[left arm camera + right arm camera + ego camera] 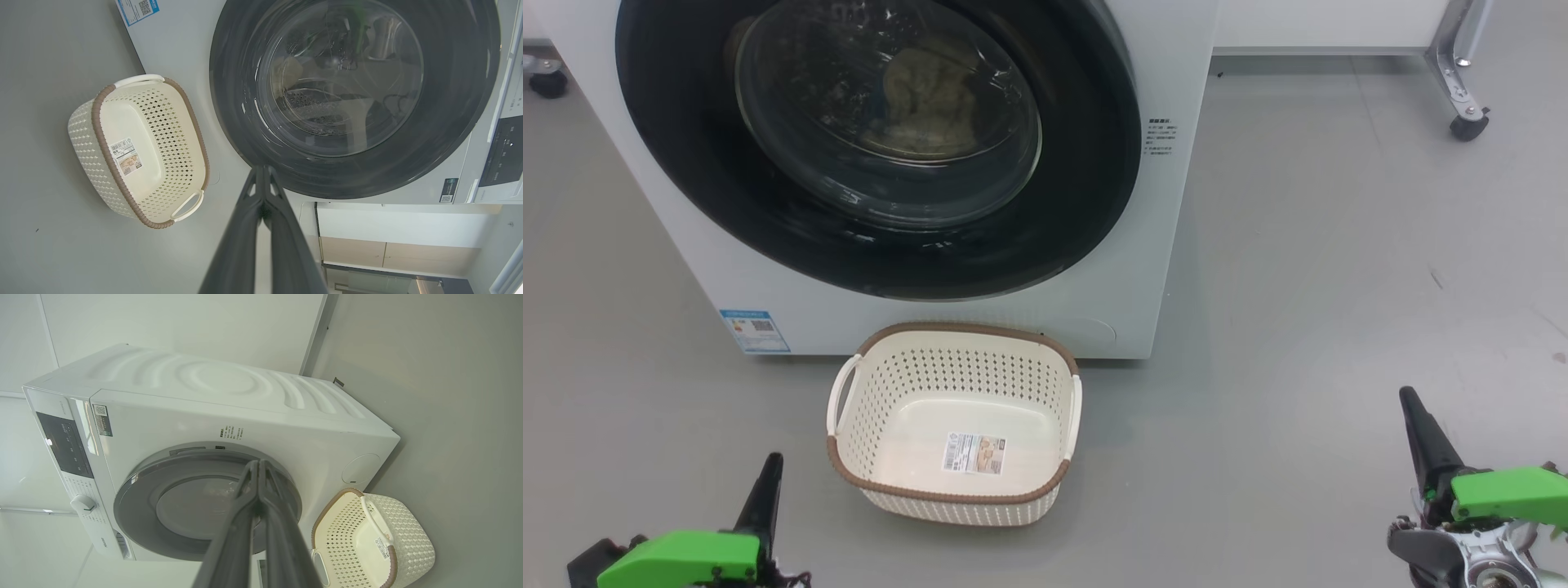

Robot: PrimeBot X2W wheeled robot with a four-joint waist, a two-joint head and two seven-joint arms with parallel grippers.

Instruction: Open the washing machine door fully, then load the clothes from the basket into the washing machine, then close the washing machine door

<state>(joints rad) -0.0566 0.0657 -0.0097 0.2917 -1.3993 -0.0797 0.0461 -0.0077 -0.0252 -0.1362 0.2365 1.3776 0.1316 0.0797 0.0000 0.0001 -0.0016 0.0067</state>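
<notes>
The washing machine (1094,269) stands white and close ahead. Its door (686,163), a glossy black ring around a glass bowl, lies flush against the front, closed. Through the glass a pale yellow lump of clothes (931,94) sits in the drum. The basket (964,328) rests on the floor just before the machine; its floor bears a sticker and no garment lies in it. My left gripper (770,469) is shut at the lower left, well short of the basket (102,122). My right gripper (1409,400) is shut at the lower right, apart from everything. Both wrist views show pressed-together fingers: left gripper (261,168), right gripper (258,461).
Grey floor stretches wide to the right of the machine. A metal leg on a caster (1468,122) stands at the back right, another caster (547,82) at the far left. A blue label (756,329) marks the machine's lower left corner. The control panel (65,445) is on its top front.
</notes>
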